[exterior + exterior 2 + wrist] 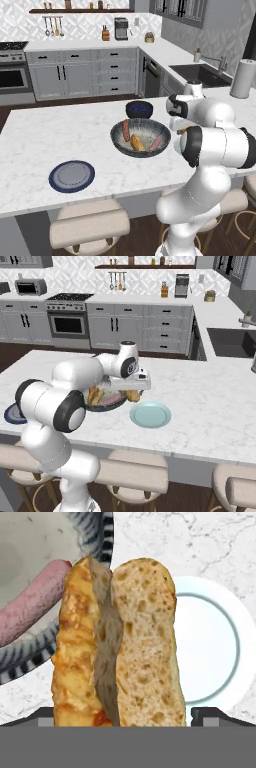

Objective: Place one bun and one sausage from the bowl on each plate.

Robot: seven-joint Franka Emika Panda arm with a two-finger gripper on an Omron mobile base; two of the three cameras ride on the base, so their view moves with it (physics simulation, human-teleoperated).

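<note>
A split bun [120, 637] stands between my finger tips, and my gripper [122, 717] is shut on it across its width. In the right base view the gripper [132, 390] holds the bun [132, 395] just over the gap between the bowl [107, 404] and the pale teal plate [150, 414]. The grey bowl [116, 142] holds two sausages [125, 130] [156, 143] and another bun [137, 144]. One sausage [30, 607] lies against the bowl's striped rim [30, 659]. The teal plate [215, 642] is bare. The navy plate [71, 176] lies bare at the counter's near left.
A smaller dark blue bowl [139, 109] stands just behind the grey bowl. Stools [90, 227] line the near edge of the island counter. A paper towel roll [242, 78] and a sink [200, 74] are on the far right counter.
</note>
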